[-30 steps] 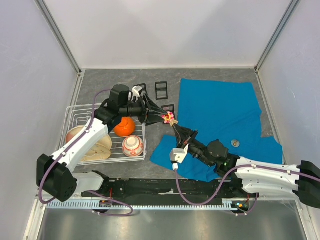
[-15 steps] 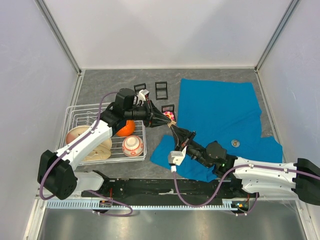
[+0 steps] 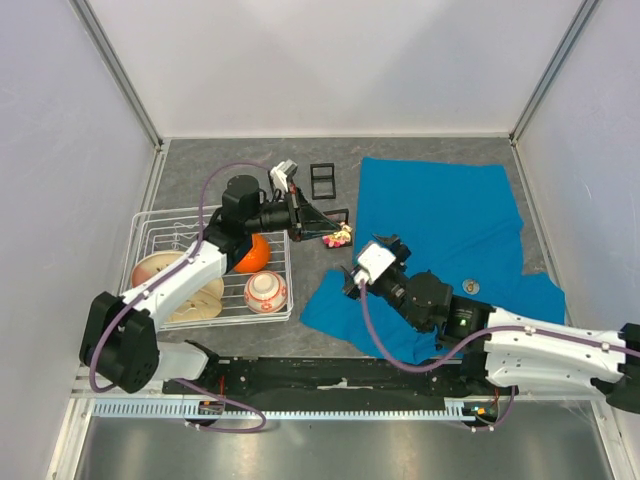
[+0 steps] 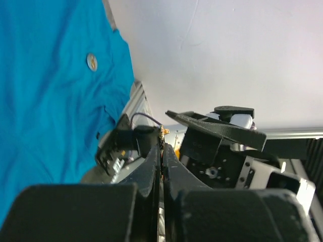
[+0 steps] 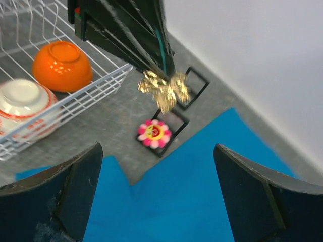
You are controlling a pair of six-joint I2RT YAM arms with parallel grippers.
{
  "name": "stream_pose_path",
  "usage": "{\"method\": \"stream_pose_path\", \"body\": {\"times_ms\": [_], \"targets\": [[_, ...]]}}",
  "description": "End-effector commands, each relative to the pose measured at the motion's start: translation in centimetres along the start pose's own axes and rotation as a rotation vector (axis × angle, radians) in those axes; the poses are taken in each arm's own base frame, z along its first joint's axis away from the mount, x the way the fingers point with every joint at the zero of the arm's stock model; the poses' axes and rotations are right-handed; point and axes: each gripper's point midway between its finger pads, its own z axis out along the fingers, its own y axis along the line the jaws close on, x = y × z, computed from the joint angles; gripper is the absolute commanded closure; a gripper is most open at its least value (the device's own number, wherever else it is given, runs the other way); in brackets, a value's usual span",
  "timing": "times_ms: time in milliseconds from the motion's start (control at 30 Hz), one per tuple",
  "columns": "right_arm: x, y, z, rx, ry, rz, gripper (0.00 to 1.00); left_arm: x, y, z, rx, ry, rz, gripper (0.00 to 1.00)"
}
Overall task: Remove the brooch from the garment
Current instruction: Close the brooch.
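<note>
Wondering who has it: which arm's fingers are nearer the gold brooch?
Left. The left fingers are shut on the gold brooch; the right fingers stand open, apart from it, on the side toward the shirt.

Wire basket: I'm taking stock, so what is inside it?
An orange bowl, a red-patterned white bowl and pale dishes. The left arm crosses it, hiding whatever lies beneath.

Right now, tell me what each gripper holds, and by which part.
The left gripper pinches the gold brooch by its top, fingertips only. The right gripper is open, empty.
</note>
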Motion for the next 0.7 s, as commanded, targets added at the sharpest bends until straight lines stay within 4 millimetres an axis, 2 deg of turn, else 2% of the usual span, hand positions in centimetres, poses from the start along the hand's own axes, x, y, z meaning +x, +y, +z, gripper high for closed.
{"method": "stream_pose_path", "body": {"times_ms": [0,33,100,133,167,233,267,300,333,367,400,433,467,500,533,567,600,667], "targets": [[3.0,0.3,-2.7,0.098,0.235,0.513,0.02,-2.0,-1.9,0.4,0.151,-0.039,0.328,0.98],[2.7,0.4,-2.7,0.094,0.234,0.560,0.02,-1.9,-1.7,0.5,0.156,-0.040,0.334,0.98],[0.6,0.4,-2.4,0.049,0.196,0.688,0.02,-1.9,-2.8,0.3,0.224,-0.060,0.389,0.98],[0.1,0.5,-2.3,0.029,0.190,0.726,0.02,-1.6,-2.5,0.2,0.230,-0.061,0.387,0.98],[-0.2,-0.8,-1.9,0.049,0.178,0.769,0.02,-1.5,-3.4,0.0,0.272,-0.067,0.415,0.98],[-0.7,0.0,-1.5,-0.047,0.170,0.871,0.02,-1.0,-3.4,-0.3,0.295,-0.067,0.429,0.98],[-0.4,-1.9,-0.8,-0.014,0.143,0.929,0.02,-0.9,-3.8,-0.5,0.313,-0.078,0.453,0.98],[-1.2,-1.0,-0.8,-0.125,0.124,0.977,0.03,-0.8,-3.7,-0.6,0.316,-0.085,0.461,0.98],[-0.6,-1.1,-0.6,-0.121,0.120,1.062,0.07,-0.5,-3.7,-1.0,0.315,-0.098,0.475,0.98],[-1.8,-2.8,-0.1,-0.125,0.034,1.113,0.09,-0.9,-3.5,-1.0,0.300,-0.143,0.496,0.98],[-2.3,-3.0,0.0,-0.148,-0.006,1.148,0.10,-1.0,-3.1,-1.1,0.279,-0.166,0.496,0.98],[-2.3,-2.3,0.0,-0.195,-0.028,1.175,0.12,-0.8,-2.4,-1.2,0.261,-0.188,0.494,0.98],[-3.8,-3.0,0.3,-0.210,-0.119,1.214,0.13,-1.4,-3.0,-1.5,0.254,-0.256,0.520,0.98],[-4.0,-3.0,0.5,-0.217,-0.144,1.238,0.14,-1.6,-2.9,-1.8,0.244,-0.290,0.519,0.98],[-4.0,-2.3,0.5,-0.255,-0.157,1.245,0.15,-1.5,-2.0,-1.9,0.221,-0.323,0.504,0.98],[-4.9,-2.4,0.9,-0.282,-0.210,1.257,0.15,-2.3,-2.6,-2.5,0.212,-0.410,0.500,0.98],[-5.4,-2.2,0.9,-0.312,-0.235,1.257,0.15,-2.5,-2.4,-2.7,0.203,-0.443,0.486,0.98],[-5.5,-1.8,1.0,-0.349,-0.267,1.271,0.16,-2.8,-2.5,-3.6,0.208,-0.518,0.482,0.98]]}}
